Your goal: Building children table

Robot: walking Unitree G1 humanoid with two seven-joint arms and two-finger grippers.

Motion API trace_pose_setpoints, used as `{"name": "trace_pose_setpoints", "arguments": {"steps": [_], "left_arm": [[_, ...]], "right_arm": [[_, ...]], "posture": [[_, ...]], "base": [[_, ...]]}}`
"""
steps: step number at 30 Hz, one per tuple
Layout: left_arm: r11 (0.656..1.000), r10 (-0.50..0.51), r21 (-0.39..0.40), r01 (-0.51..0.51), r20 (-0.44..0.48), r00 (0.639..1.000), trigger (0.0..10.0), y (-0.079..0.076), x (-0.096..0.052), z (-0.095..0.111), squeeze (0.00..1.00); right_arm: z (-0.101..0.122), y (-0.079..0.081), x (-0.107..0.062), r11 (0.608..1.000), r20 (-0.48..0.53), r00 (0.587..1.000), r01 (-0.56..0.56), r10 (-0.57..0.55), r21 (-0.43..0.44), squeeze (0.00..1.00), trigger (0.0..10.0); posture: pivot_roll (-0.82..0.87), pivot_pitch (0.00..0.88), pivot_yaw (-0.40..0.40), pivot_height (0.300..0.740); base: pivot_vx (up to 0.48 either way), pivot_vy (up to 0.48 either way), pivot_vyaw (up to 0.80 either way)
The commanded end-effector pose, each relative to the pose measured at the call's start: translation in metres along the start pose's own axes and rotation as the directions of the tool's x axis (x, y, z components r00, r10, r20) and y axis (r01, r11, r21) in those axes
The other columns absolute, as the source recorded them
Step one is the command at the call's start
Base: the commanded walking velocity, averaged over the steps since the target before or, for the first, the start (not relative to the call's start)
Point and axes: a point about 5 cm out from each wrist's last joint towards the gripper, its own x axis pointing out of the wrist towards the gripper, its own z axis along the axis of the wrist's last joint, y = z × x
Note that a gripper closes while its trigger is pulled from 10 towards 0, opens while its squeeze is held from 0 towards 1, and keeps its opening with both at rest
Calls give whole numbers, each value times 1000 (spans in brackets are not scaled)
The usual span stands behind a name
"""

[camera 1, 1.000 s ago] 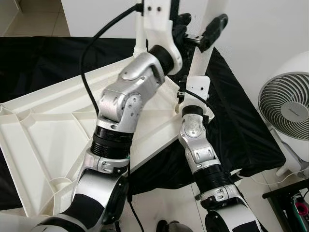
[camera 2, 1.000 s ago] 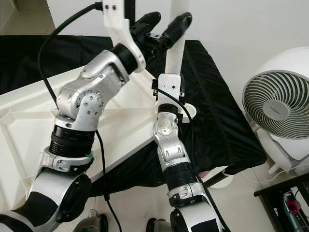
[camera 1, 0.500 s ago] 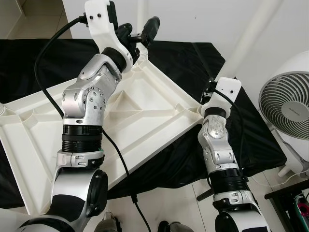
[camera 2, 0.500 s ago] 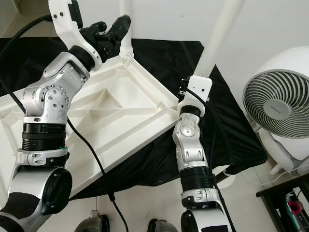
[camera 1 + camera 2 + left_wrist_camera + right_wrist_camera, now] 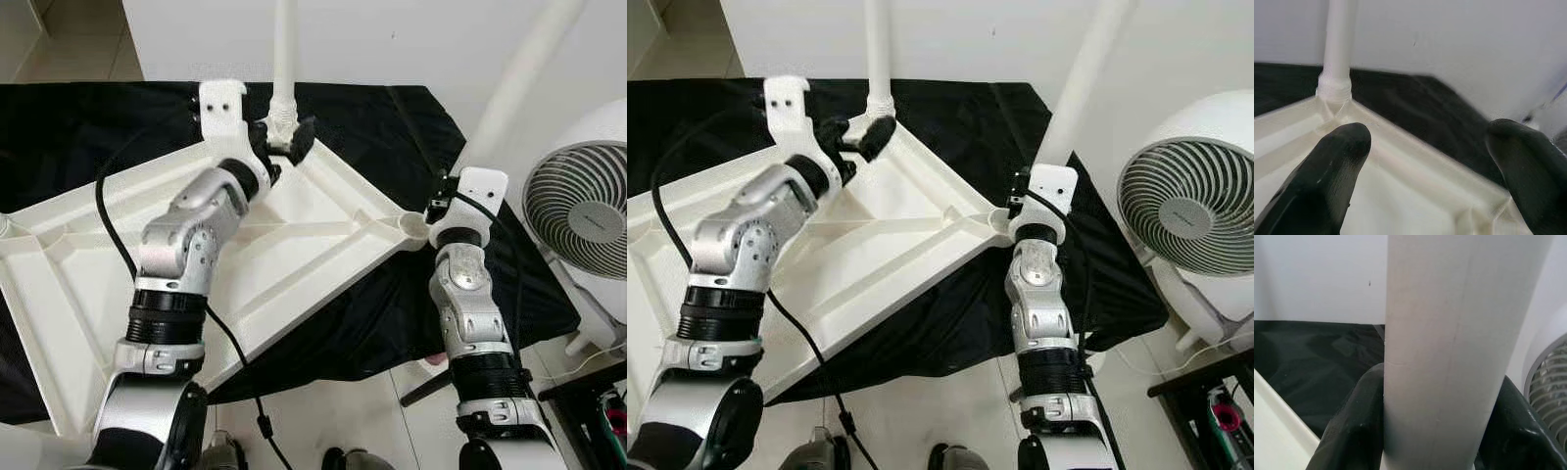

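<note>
**Upturned tabletop, two legs, both arms raised**

You are looking down at a white tabletop (image 5: 294, 245) lying underside up on a black cloth (image 5: 88, 117), its ribs showing. It fills the view from 9 o'clock to the centre.

Your left gripper (image 5: 854, 137) sits at about 11 o'clock, over the tabletop's far corner. Its fingers (image 5: 1332, 171) are spread apart and grip nothing. Just past them, at 12 o'clock, a white leg (image 5: 285, 49) stands upright in the corner socket.

At about 2 o'clock a second leg (image 5: 1083, 78) is held tilted in the air beside the tabletop's right corner. Your right gripper (image 5: 1430, 431) is at its base, with a black finger pressed on each side of the leg, clamped on it.

At 3 o'clock a white fan (image 5: 578, 220) stands on the floor, well apart from the tabletop.
</note>
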Motion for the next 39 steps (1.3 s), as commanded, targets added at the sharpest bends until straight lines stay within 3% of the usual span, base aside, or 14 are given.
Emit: {"name": "trace_pose_setpoints", "arguments": {"steps": [1,5,8,23,32,39], "left_arm": [[993,-111,37,113,-35,993,10000,-15,2,-8,0],[990,-127,45,130,-65,990,10000,-19,4,-15,0],[984,-147,79,158,-133,980,10000,-26,6,-32,0],[967,-170,124,222,-332,928,10000,-52,14,-85,0],[967,-83,182,177,-432,898,10000,-47,24,-99,0],[936,-101,231,264,-543,834,10000,-35,11,-111,0]], "right_arm": [[11,-2,2,999,52,999,-10,7,46,0,10000],[18,-2,2,997,81,997,-16,10,73,0,10000],[24,-6,3,996,98,995,4,-12,86,0,10000],[25,-15,1,996,105,994,31,-39,81,0,10000],[25,-14,-2,996,103,994,32,-40,82,0,10000],[26,-16,-3,997,105,993,39,-46,73,0,10000]], "posture": [[18,114,-17,740],[27,125,-15,740],[35,127,-11,740],[37,120,11,740],[30,123,19,740],[38,135,37,740]], "base": [[0,0,0],[0,0,0],[0,0,0],[0,0,0],[0,0,0],[0,0,0]]}}
